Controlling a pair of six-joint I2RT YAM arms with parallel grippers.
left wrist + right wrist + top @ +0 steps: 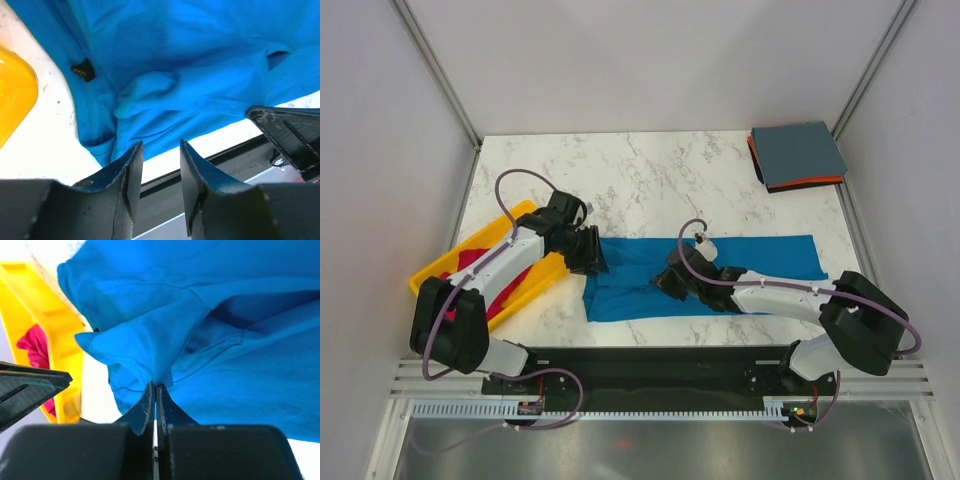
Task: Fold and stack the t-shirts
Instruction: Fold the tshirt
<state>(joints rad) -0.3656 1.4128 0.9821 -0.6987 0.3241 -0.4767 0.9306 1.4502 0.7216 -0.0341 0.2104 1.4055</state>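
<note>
1. Two grippers were at the left end of the blue t-shirt (760, 262), which lay as a long band across the table (650, 180) near the arm bases
2. The right gripper (156, 386) had its jaws pressed together on a raised fold of the blue t-shirt, a little in from its left end. The pinch drew the cloth up into a peak, probably so that layer could be lifted and carried over for a fold
3. The left gripper (161, 146) had its jaws parted with nothing between them. It was poised at the blue t-shirt's left end, close to the collar and its dark label (83, 70). I judged it was lining up a second hold so the cloth would rise evenly rather than drag from one point
4. The yellow tray (523, 211) sat just left of the blue t-shirt. It held the magenta t-shirt (470, 262), bunched and unfolded, so it looked like the supply waiting its turn
5. Beyond the blue t-shirt's right end and well apart from it, the grey-blue t-shirt (798, 152) lay folded square on the orange t-shirt (810, 183), of which only an edge showed, with a black one under it. That looked like the stack the blue one was meant to join
6. By my reckoning, three shirts were stacked, one was mid-fold and one was not yet started
</note>
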